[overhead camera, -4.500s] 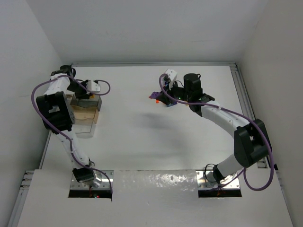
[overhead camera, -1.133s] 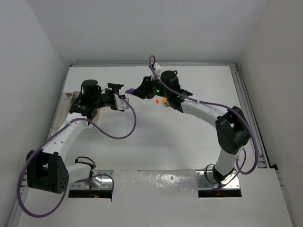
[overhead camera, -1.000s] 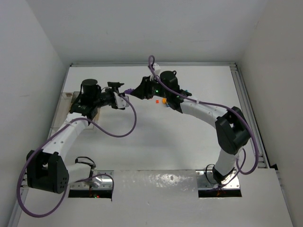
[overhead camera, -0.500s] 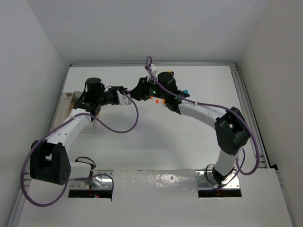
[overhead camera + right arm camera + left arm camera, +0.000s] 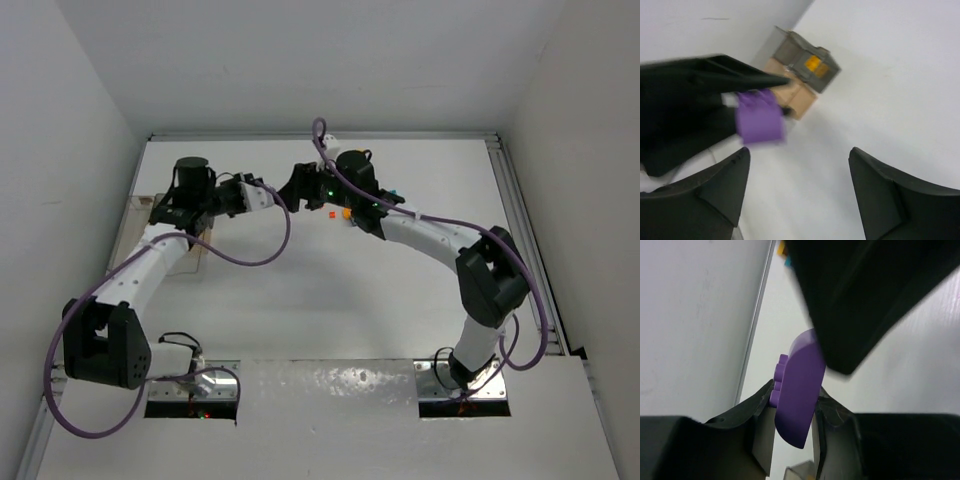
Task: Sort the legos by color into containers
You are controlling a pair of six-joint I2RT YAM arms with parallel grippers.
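Note:
A purple lego [image 5: 797, 390] stands upright between the fingers of my left gripper [image 5: 794, 396], which is shut on it in mid-air. The right wrist view shows the same purple lego [image 5: 760, 117] just beyond my right gripper [image 5: 800, 155], whose jaws stand wide apart with nothing between them. The two grippers meet tip to tip above the back middle of the table: left gripper [image 5: 264, 195], right gripper [image 5: 289, 191]. The containers [image 5: 800, 70] lie behind, one compartment holding an orange-yellow brick [image 5: 812, 62]. From above the containers [image 5: 197, 243] are mostly hidden under the left arm.
Loose legos lie under the right arm: small orange ones [image 5: 332, 212] and a teal one [image 5: 390, 190]. A black finger of the right gripper [image 5: 865, 300] fills the upper right of the left wrist view. The back wall stands close behind both grippers.
My left gripper has shut on the purple lego that the right gripper was holding. The right gripper has opened and let it go. The left arm has moved up and in toward the middle.

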